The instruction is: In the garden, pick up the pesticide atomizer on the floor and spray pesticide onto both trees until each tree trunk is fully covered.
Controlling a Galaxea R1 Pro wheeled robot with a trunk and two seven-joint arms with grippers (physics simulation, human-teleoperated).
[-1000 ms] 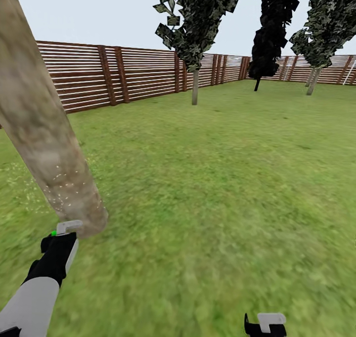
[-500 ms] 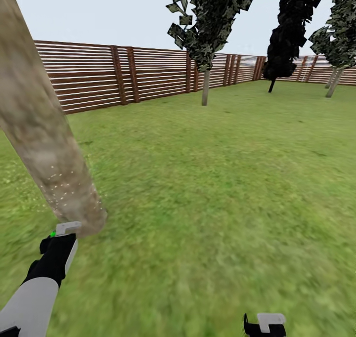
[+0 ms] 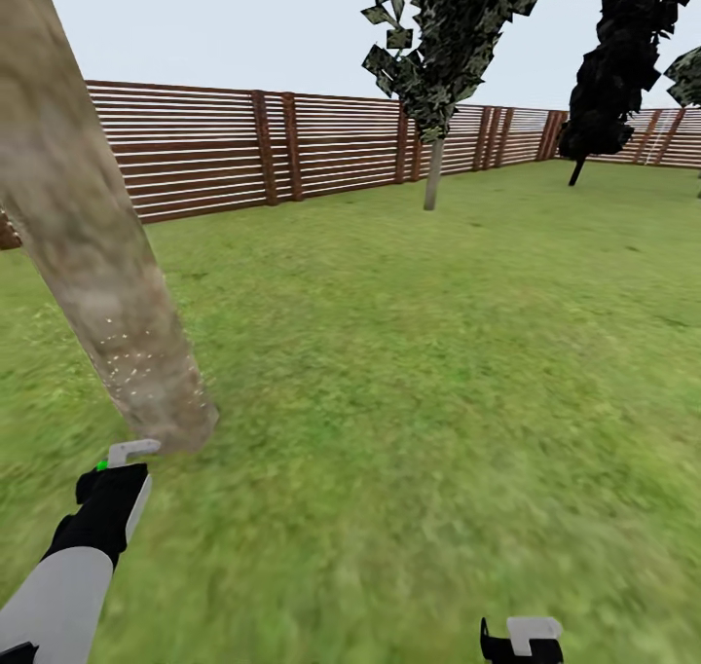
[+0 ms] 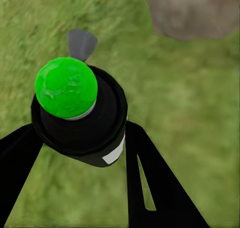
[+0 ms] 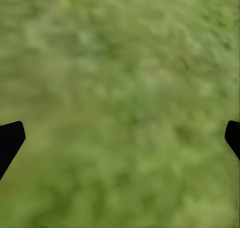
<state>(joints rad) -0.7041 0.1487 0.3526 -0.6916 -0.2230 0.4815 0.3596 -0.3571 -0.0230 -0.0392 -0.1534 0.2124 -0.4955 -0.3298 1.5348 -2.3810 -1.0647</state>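
Atomizer: held in the left gripper (image 4: 82, 138), a black bottle (image 4: 82, 123) with a green tip (image 4: 66, 86) in the left wrist view, a white band on its side; the black fingers (image 4: 150, 183) press on either flank.
Aim: the bottle's long axis runs out along the fingers, and the trunk (image 3: 107, 284) lies just ahead of the nozzle end, its foot (image 4: 192, 10) showing beyond the bottle across a strip of grass.
Trunk: thick, mottled grey-brown, leaning in the head view, dotted with fine white specks low down; bare of specks higher up as far as one can tell.
Nearer arm: left, its gripper (image 3: 122, 469) close to the trunk's base; the right gripper (image 3: 521, 637) sits low and well apart from it.
Right gripper: jaws wide, nothing between them, only lawn (image 5: 125, 102) below.
Next move, as judged: spray needs raising along the trunk.
Beyond: a thin-stemmed tree (image 3: 433, 172), a black cypress (image 3: 613, 70), a slat fence (image 3: 214, 153).
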